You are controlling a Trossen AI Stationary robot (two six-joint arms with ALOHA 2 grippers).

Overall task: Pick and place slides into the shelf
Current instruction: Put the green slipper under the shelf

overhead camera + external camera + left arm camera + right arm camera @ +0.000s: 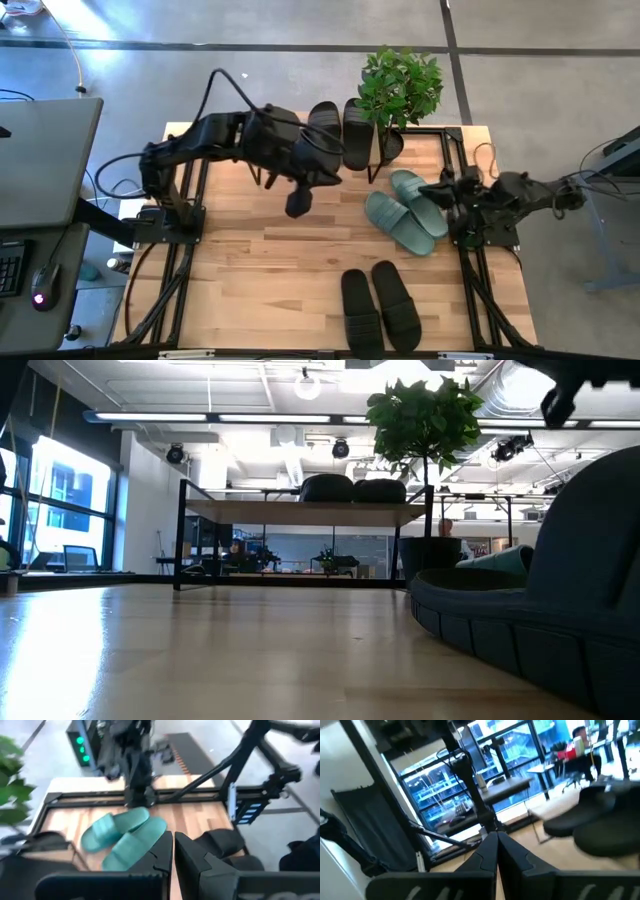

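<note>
Black rubber marks the first pair of slides (340, 132), already parked side by side on the pale plank top of the shelf (425, 140) at my table's twelve o'clock, beside a leafy potted plant (400, 88). From the low camera I see that pair (352, 488) as two rounded humps on the thin-legged rack (300, 512), the plant (425, 420) rising at its right end.

My left gripper (298, 204) hangs above the bare butcher-block table (250, 260) near its middle, just off the shelf's front edge, its two dark fingers pressed together and carrying nothing. Its wrist camera looks past those closed fingers (160, 852) at the sage-green pair (125, 835).

That green pair (405, 208) lies at three o'clock on the wood, wide straps up, the two sandals overlapping slightly and angled. The second black pair (380, 305) sits at five o'clock near the front edge, soles flat, ribbed footbeds showing, toes pointing away from the shelf. In the low view, one of these looms as a dark curved wall (540, 610) at the right.

My right gripper (452, 190) is moving at the table's right edge, just beside the green pair, its fingers (487, 852) meeting in a point, empty.
</note>
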